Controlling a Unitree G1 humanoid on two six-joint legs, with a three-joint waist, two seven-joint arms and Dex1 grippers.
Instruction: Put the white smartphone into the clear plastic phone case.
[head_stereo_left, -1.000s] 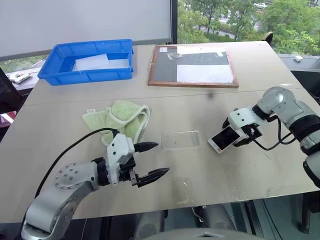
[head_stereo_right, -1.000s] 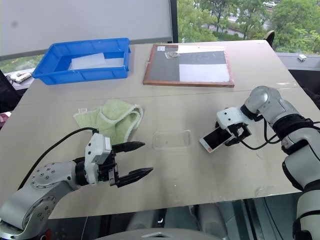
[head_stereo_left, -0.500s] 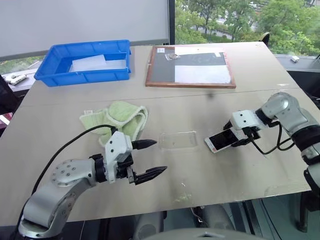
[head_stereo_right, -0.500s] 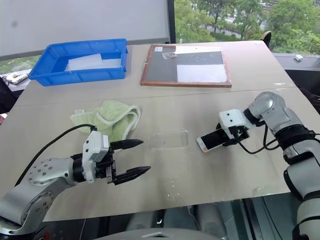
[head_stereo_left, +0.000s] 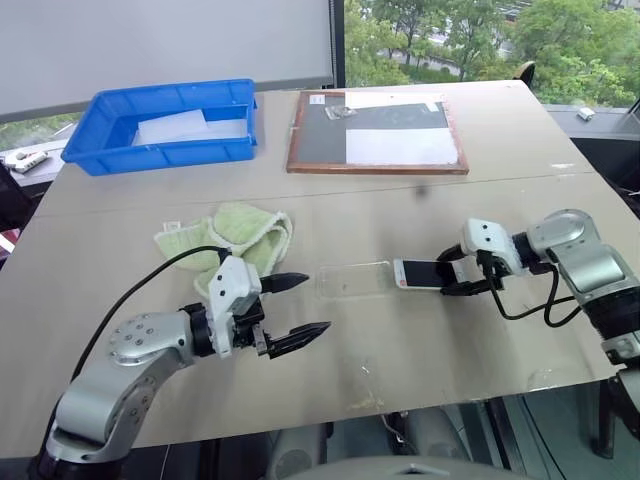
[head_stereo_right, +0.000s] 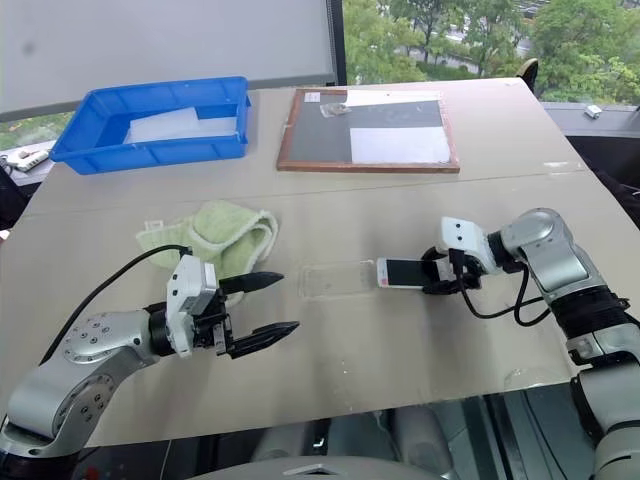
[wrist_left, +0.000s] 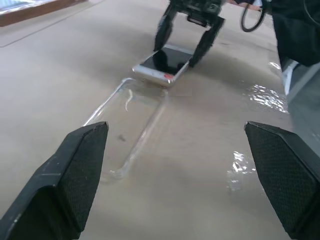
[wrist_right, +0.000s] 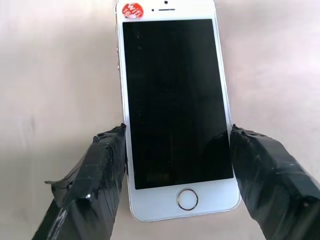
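The white smartphone (head_stereo_left: 420, 273) lies screen-up and nearly flat on the table, a red sticker at its far end. My right gripper (head_stereo_left: 453, 276) is shut on it, one black finger (wrist_right: 107, 160) against each long side near the home button. The phone's far end sits right at the near end of the clear plastic phone case (head_stereo_left: 353, 280), which lies flat and empty; whether they touch I cannot tell. My left gripper (head_stereo_left: 318, 303) hovers open just left of the case, nothing between its fingers (wrist_left: 82, 165). In the left wrist view the case (wrist_left: 132, 127) and the phone (wrist_left: 164, 62) lie ahead.
A crumpled green cloth (head_stereo_left: 235, 235) lies just behind my left gripper. A blue bin (head_stereo_left: 165, 155) holding a frosted sheet stands at the back left. A wood-framed board (head_stereo_left: 375, 130) lies at the back centre. The table's front edge runs close below both arms.
My right gripper has swung the phone from slanted across the table to in line with the case and carried it left to the case's end. The left gripper has barely moved.
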